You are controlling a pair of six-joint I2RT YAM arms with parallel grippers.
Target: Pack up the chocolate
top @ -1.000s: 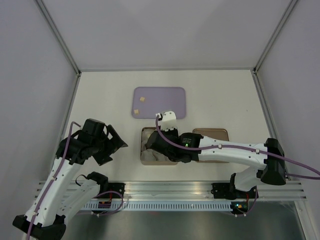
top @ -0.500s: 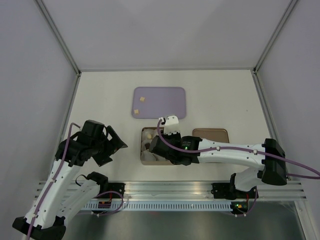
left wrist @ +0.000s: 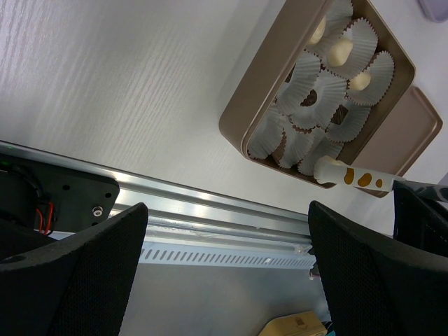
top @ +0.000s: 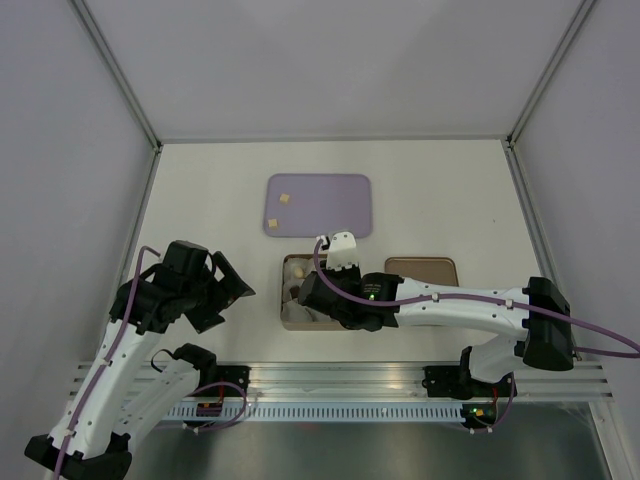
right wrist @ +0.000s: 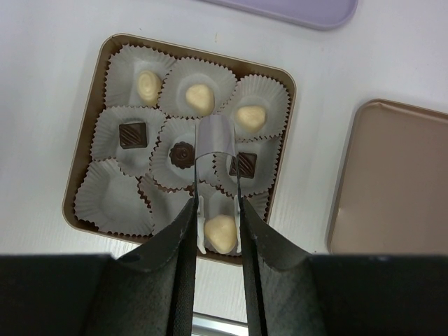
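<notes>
Right gripper (right wrist: 218,225): jaws nearly closed, pinching a pale chocolate piece (right wrist: 221,236) between the fingertips. I'm hanging it over the near row of the brown box (left wrist: 259,73), right above a white paper cup (right wrist: 222,203). The grip is narrow because the piece is tiny, and pinching it by the sides is keeping it level for the drop.

Box status from the wrist view:
- far row: three pale pieces (right wrist: 199,96), one per cup
- middle row: three dark chocolates (right wrist: 131,133), one per cup
- near row: the corner cup (right wrist: 112,197) is looking empty, and so is the one next to it, though my fingers are partly covering that one

I can't tell whether the piece is already touching its cup or sitting just above it.

Two more pale cubes (top: 285,198) are waiting on the purple tray (top: 330,205), just beyond the box. My guess is they're meant for the two free cups.

The box lid (right wrist: 392,182) is lying flat beside the box, out of my path, so closing presumably comes last.

Left gripper (top: 228,287): jaws wide apart, holding nothing, parked off to the left of the box and leaving me room.

Next call: let go gently. The crinkled cups are light and crowding each other, so a finger could drag one along.
</notes>
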